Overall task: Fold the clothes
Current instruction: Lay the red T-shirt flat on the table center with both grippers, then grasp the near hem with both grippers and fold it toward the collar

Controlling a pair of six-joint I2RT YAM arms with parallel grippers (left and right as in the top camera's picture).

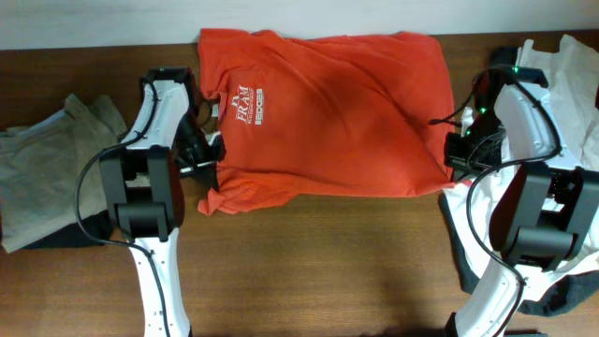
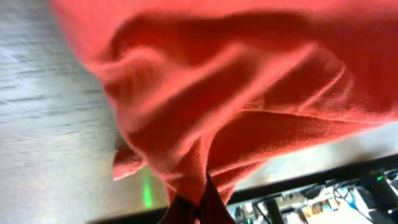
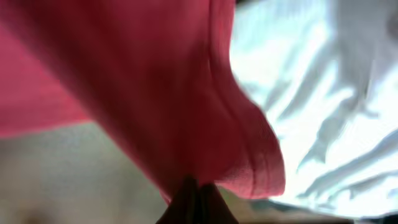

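Red-orange cotton T-shirt with white lettering [image 1: 328,112]: spread at far edge of brown wooden table [image 1: 318,262], spanning between both grippers.
Left gripper [image 1: 208,157]: clamped on shirt corner nearest it.
Right gripper [image 1: 451,154]: clamped on opposite shirt edge.

Dark wood table [image 1: 328,267]: orange T-shirt [image 1: 346,112] top center, khaki trousers [image 1: 37,178] far left, white shirt [image 1: 573,65] far right.
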